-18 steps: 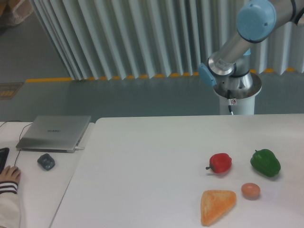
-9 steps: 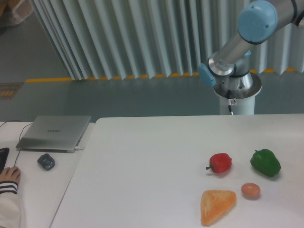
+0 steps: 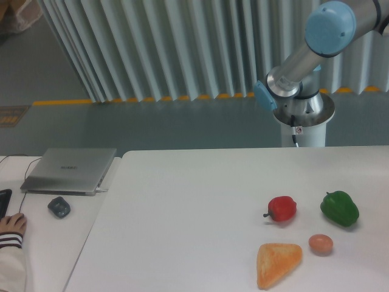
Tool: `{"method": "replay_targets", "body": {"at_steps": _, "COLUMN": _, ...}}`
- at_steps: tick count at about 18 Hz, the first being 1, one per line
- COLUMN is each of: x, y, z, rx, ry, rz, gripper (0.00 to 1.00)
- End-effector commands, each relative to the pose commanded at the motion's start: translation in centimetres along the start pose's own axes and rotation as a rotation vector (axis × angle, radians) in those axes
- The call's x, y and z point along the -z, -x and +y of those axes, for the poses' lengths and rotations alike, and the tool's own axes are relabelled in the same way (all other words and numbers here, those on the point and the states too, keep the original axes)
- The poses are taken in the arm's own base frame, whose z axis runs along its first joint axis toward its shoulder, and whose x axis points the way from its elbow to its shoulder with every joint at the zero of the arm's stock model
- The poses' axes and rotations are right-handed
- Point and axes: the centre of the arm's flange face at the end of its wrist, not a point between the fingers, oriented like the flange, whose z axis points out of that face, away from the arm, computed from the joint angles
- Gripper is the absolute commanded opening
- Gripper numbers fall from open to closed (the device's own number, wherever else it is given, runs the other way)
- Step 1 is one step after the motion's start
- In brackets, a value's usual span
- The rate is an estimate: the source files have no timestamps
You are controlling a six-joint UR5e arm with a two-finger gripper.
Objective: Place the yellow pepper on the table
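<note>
A large plain white counter fills the lower view; on its right side lie a small glossy red pepper, a glossy green pepper, a small tan egg-shaped item and a triangular golden toast slice; the silver robot arm with pale blue joints rises behind the far edge and runs out of view at upper right; its end effector is not visible, so its opening and any load cannot be told; the yellow pepper is nowhere in view; judged from this, a good placement would lower it onto bare white surface left of the red pepper, well apart from the other food, releasing only once it rests.
</note>
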Motion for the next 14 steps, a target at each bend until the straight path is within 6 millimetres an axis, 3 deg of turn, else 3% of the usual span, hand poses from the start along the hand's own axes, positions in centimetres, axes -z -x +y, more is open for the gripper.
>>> {"method": "replay_targets", "body": {"at_steps": 2, "x": -0.1, "y": 0.0, "z": 0.0, "rx": 0.000, "ry": 0.000, "rz": 0.002, "gripper": 1.00}}
{"method": "replay_targets", "body": {"at_steps": 4, "x": -0.1, "y": 0.0, "z": 0.0, "rx": 0.000, "ry": 0.000, "rz": 0.002, "gripper": 0.92}}
{"method": "replay_targets", "body": {"at_steps": 8, "x": 0.0, "y": 0.0, "z": -0.1, "rx": 0.004, "ry": 0.001, "rz": 0.005, "gripper": 0.66}}
{"method": "replay_targets", "body": {"at_steps": 14, "x": 1.0, "y": 0.2, "z": -0.7, "rx": 0.049, "ry": 0.054, "rz": 0.043, "gripper": 0.66}}
